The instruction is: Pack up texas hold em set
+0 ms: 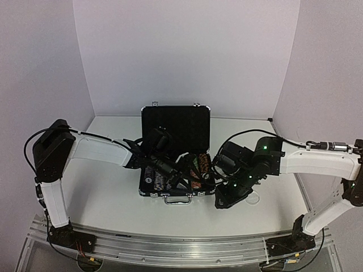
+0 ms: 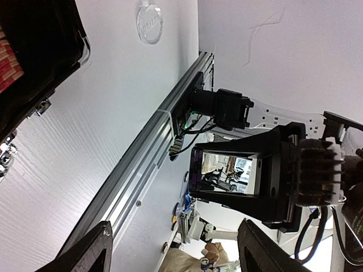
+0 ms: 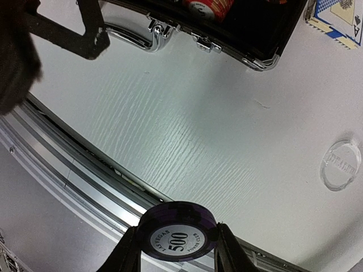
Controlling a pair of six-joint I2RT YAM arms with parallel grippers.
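Note:
The black briefcase [image 1: 176, 122] stands open mid-table, with rows of striped poker chips [image 1: 195, 170] in its base. My left gripper [image 1: 177, 181] hovers over the front of the case. In the left wrist view it [image 2: 174, 238] is open and empty, and the case edge [image 2: 34, 62] sits at top left. My right gripper [image 1: 228, 197] is just right of the case front. In the right wrist view it [image 3: 177, 233] is shut on a purple "500" poker chip [image 3: 178, 224], held above the table. The clear round disc [image 3: 340, 164] lies flat on the table to the right.
The case's silver handle [image 3: 130, 39] and latches face the near edge. A blue-backed card deck [image 3: 340, 14] lies beside the case's right corner. The aluminium rail [image 3: 85, 170] runs along the near table edge. The clear disc also shows in the left wrist view [image 2: 150, 22] and the top view [image 1: 253, 198].

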